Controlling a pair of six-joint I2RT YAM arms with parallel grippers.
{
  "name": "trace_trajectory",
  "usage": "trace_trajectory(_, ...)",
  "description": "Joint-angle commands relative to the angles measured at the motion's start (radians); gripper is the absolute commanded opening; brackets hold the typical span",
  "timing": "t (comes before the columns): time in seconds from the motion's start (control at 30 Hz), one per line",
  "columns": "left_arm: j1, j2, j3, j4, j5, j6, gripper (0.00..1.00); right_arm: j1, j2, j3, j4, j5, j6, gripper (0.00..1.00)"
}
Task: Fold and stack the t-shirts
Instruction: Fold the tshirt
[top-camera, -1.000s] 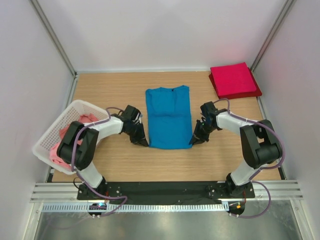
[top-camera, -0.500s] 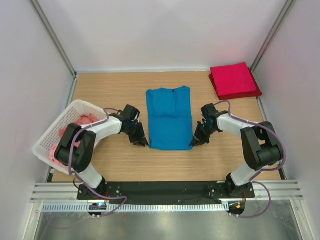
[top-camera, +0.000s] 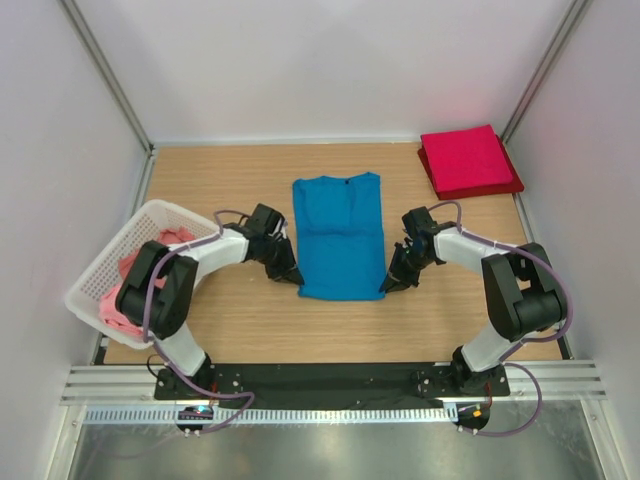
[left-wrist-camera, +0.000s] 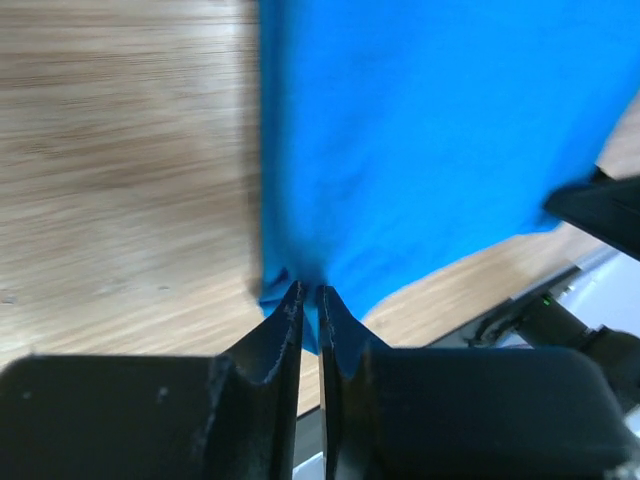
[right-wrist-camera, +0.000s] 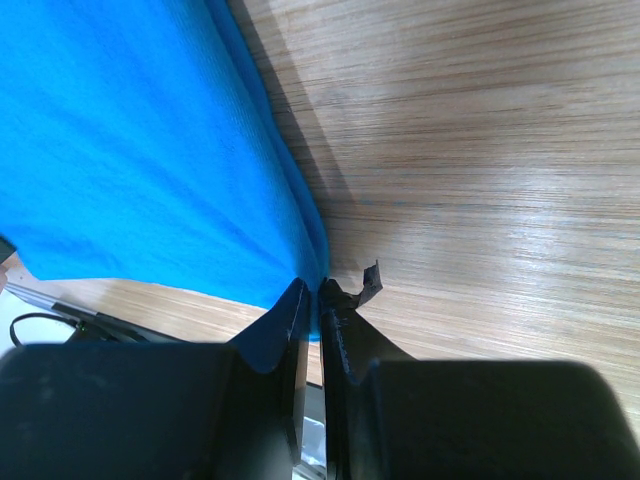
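Note:
A bright blue t-shirt (top-camera: 339, 235) lies flat mid-table, sleeves folded in, collar at the far end. My left gripper (top-camera: 293, 280) is shut on its near left hem corner; in the left wrist view the blue cloth (left-wrist-camera: 420, 130) is pinched between the fingertips (left-wrist-camera: 309, 296). My right gripper (top-camera: 386, 285) is shut on the near right hem corner; the blue cloth (right-wrist-camera: 130, 140) runs into the closed jaws (right-wrist-camera: 315, 292). A folded crimson red t-shirt (top-camera: 468, 160) lies at the far right corner. Salmon pink shirts (top-camera: 130, 275) lie in the basket.
A white lattice basket (top-camera: 100, 270) stands at the table's left edge, beside the left arm. Grey walls enclose the table on three sides. A black mounting rail (top-camera: 330, 380) runs along the near edge.
My left gripper has moved right onto the shirt's near left corner and the hem there has shifted slightly. The right gripper has stayed at the right corner.

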Motion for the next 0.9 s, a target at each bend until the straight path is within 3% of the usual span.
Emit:
trace_trajectory(0.0,-0.001,0.036,0.001,-0.051,-0.051,0.009,0.10,0.006,-0.030,0.015,-0.008,0.009,0.000,0.14)
trace_trajectory(0.1,-0.001,0.029,-0.016,-0.094,-0.108,0.015,0.11,0.005,-0.031,0.021,-0.017,0.020,-0.003,0.14)
trace_trajectory(0.2,-0.001,0.022,0.013,-0.120,-0.102,0.037,0.23,0.005,-0.037,0.019,-0.020,0.025,-0.005,0.14)
trace_trajectory(0.33,-0.001,-0.018,0.071,-0.149,-0.075,0.046,0.31,0.006,-0.040,0.018,-0.028,0.032,-0.008,0.16)
trace_trajectory(0.87,-0.019,0.022,-0.018,-0.068,0.016,0.057,0.28,0.006,-0.043,0.010,-0.019,0.028,-0.002,0.21)
